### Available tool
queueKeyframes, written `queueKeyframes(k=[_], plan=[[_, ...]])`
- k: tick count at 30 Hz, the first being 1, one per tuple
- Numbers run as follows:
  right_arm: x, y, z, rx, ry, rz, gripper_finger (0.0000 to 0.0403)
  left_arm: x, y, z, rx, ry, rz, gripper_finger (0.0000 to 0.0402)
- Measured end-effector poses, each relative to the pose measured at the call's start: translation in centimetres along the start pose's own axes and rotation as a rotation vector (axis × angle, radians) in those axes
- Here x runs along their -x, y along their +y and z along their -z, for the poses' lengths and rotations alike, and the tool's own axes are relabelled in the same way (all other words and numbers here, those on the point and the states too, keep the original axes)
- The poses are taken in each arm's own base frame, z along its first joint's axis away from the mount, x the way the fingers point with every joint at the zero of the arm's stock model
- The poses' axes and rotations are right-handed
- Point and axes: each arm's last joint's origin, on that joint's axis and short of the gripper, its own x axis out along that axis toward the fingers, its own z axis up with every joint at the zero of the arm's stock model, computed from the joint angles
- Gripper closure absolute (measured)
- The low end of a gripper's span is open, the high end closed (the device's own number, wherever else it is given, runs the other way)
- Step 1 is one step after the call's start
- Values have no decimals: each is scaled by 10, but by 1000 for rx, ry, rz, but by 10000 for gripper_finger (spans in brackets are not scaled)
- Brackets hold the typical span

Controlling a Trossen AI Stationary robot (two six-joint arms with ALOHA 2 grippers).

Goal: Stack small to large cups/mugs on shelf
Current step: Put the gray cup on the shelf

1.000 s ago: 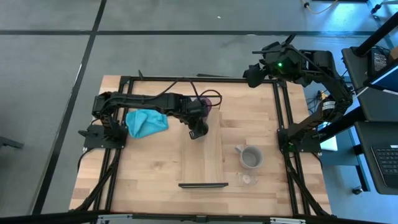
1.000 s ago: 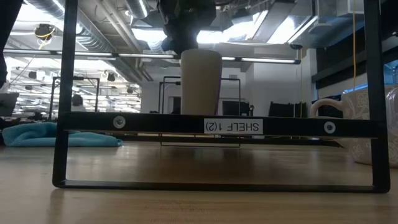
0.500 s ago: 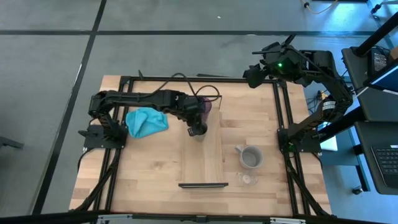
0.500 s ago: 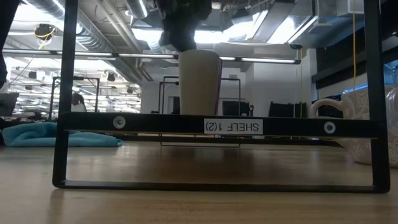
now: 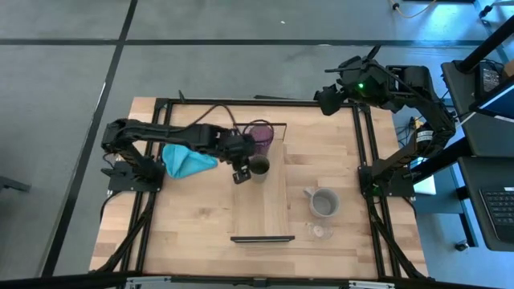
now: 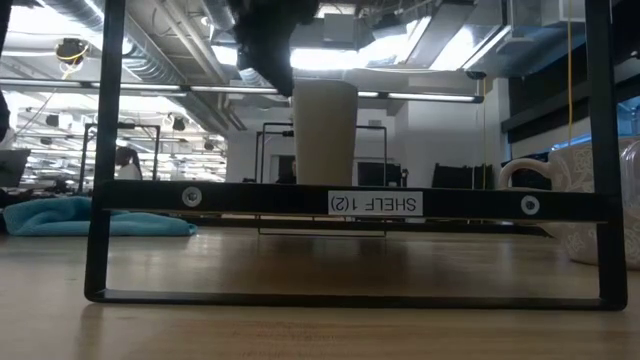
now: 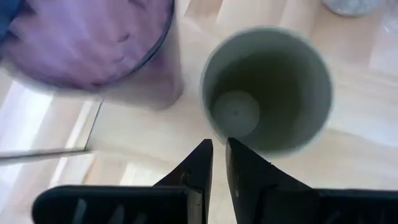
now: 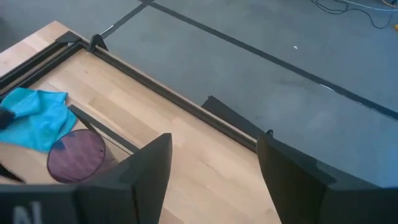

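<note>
The small dark olive cup stands upright on its base on the light-wood shelf, next to the tall purple tumbler at the shelf's far end. My left gripper is shut and empty, just left of the olive cup; its wrist view looks down into the cup with the tumbler beside it. The grey handled mug and the tiny clear glass stand on the table right of the shelf. My right gripper is open and raised over the table's far right corner.
A teal cloth lies on the table left of the shelf, under my left arm. The shelf's black end frame crosses the low view, with the mug at its right. Black rails run along the table's sides.
My left gripper has moved off the top of the olive cup toward the table's left edge, rising a little. The cup, hidden under the gripper before, now shows standing upright on the shelf.
</note>
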Motion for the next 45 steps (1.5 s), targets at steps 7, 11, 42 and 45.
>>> queueKeyframes(k=[7,11,42,45], plan=[[0,0,0,4,-6,7,166,8,11,20,73,-58,-2,374],[0,0,0,0,-6,7,166,4,4,35,46,-93,39,390],[-30,96,34,4,200,-137,166,-50,-11,75,9,-290,128,400],[-30,97,34,4,201,-136,166,-51,-8,74,15,-287,134,399]])
